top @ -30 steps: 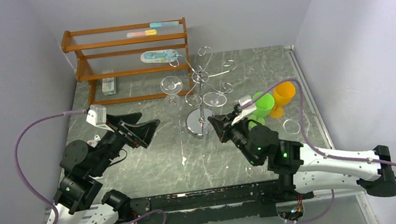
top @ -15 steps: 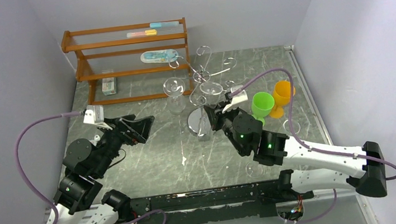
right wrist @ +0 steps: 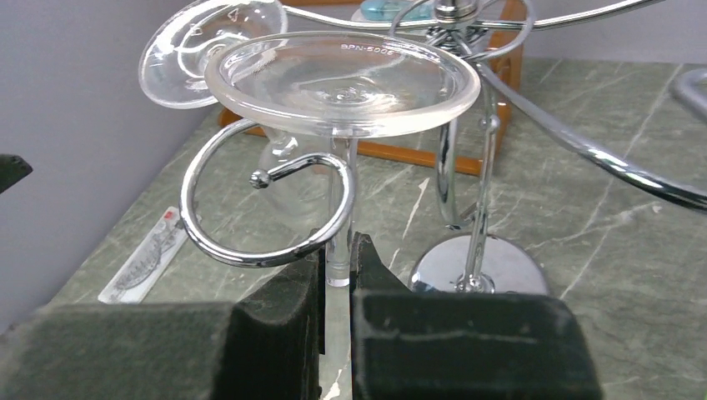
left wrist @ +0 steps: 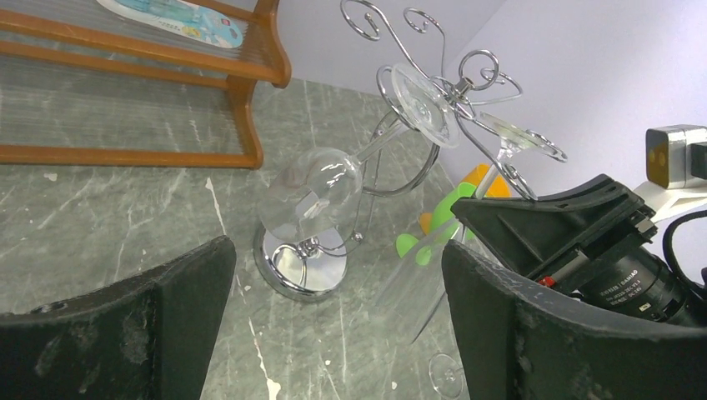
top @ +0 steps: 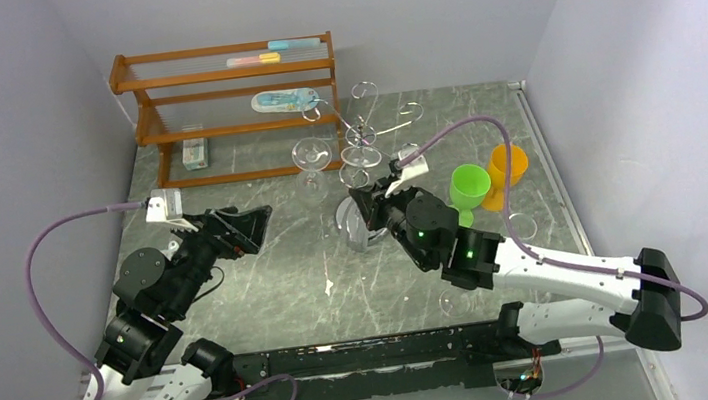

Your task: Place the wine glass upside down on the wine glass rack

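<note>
The left arm [top: 149,289] rises from 7 o'clock and points toward 2 o'clock. The left gripper [top: 250,222] hangs in the air with its fingers [left wrist: 188,287] spread wide apart. The right arm [top: 560,272] stretches high from 4 o'clock toward 10 o'clock. The right gripper [right wrist: 338,279] has its pads pressed tight on the stem of the wine glass [right wrist: 342,75].
</note>
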You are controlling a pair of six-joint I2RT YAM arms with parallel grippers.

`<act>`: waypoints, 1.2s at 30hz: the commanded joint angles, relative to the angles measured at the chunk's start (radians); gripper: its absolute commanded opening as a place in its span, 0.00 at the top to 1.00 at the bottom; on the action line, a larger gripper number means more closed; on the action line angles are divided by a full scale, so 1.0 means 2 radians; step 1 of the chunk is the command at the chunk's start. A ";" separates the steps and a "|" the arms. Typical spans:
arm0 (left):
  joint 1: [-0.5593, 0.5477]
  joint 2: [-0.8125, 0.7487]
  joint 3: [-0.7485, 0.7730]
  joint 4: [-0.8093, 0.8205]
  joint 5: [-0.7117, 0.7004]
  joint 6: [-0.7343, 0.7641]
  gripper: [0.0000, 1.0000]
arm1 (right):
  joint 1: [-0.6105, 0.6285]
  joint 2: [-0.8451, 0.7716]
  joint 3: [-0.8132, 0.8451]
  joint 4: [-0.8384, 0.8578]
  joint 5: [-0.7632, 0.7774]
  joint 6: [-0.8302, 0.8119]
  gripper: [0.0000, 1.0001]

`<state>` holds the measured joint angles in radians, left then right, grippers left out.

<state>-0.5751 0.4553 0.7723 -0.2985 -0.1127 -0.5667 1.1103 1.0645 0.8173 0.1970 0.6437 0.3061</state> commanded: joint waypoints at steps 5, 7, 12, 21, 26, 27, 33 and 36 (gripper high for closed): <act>-0.001 -0.003 0.008 -0.016 -0.015 -0.006 0.03 | -0.013 0.006 0.022 0.021 -0.063 -0.001 1.00; -0.001 -0.003 0.007 -0.016 -0.016 -0.006 0.03 | -0.015 0.003 0.014 0.032 -0.078 -0.015 1.00; -0.001 -0.003 0.006 -0.019 -0.018 -0.007 0.03 | -0.024 -0.011 -0.003 0.048 -0.127 -0.031 1.00; -0.001 -0.003 0.000 -0.014 -0.015 -0.011 0.03 | -0.027 -0.044 -0.049 0.083 -0.153 -0.048 1.00; -0.001 -0.003 -0.002 -0.014 -0.018 -0.013 0.03 | -0.027 -0.062 -0.073 0.093 -0.143 -0.050 1.00; -0.001 -0.003 -0.004 -0.014 -0.018 -0.013 0.03 | -0.027 -0.067 -0.077 0.097 -0.141 -0.050 1.00; -0.001 -0.001 -0.005 -0.011 -0.017 -0.016 0.03 | -0.026 -0.072 -0.087 0.093 -0.107 -0.042 1.00; -0.001 0.000 -0.006 -0.010 -0.015 -0.016 0.03 | -0.027 -0.064 -0.085 0.078 -0.096 -0.036 1.00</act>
<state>-0.5751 0.4553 0.7712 -0.3210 -0.1318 -0.5922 1.0615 0.9344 0.6502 0.3386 0.3935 0.2226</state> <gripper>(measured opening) 0.970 0.077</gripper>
